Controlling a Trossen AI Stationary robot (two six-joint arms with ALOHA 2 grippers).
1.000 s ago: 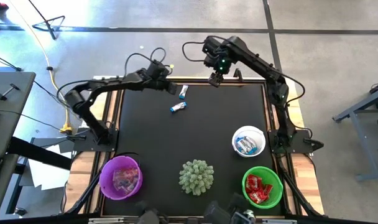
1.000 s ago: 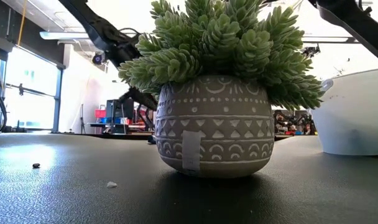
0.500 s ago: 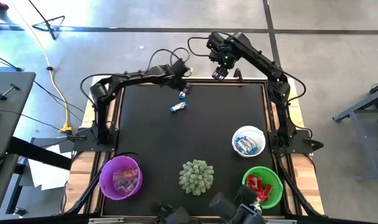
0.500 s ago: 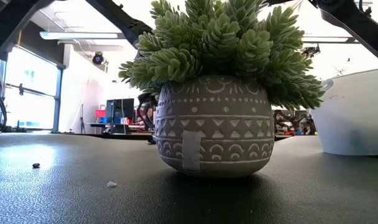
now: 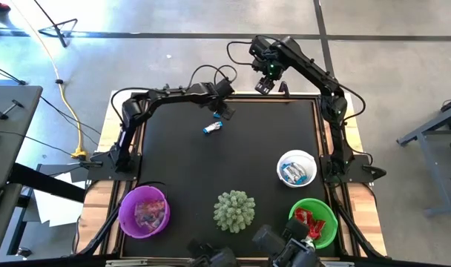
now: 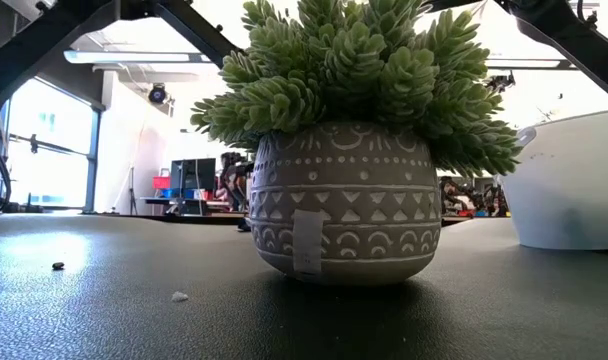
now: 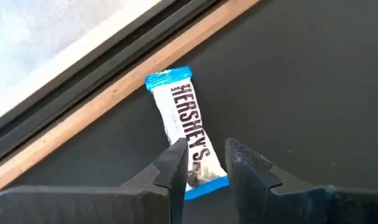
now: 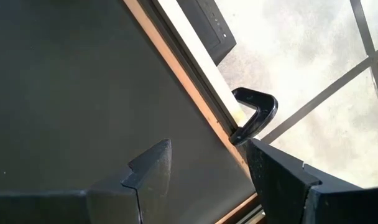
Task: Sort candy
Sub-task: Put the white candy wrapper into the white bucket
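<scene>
Blue-and-white candy (image 7: 188, 134) lies on the mat, one end between the left fingers (image 7: 176, 163), parted, not gripping.

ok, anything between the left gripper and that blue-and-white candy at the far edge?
Nothing visible. The left gripper hangs open right over the blue-and-white candy, fingers straddling its near end. Only bare black mat around it; the second candy lies apart.

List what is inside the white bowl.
In the high view the white bowl holds a small pile of blue-and-white wrapped candies. Their overlap hides the exact number and the bowl's floor beneath them. In the low view the bowl's wall blocks its contents entirely.
</scene>
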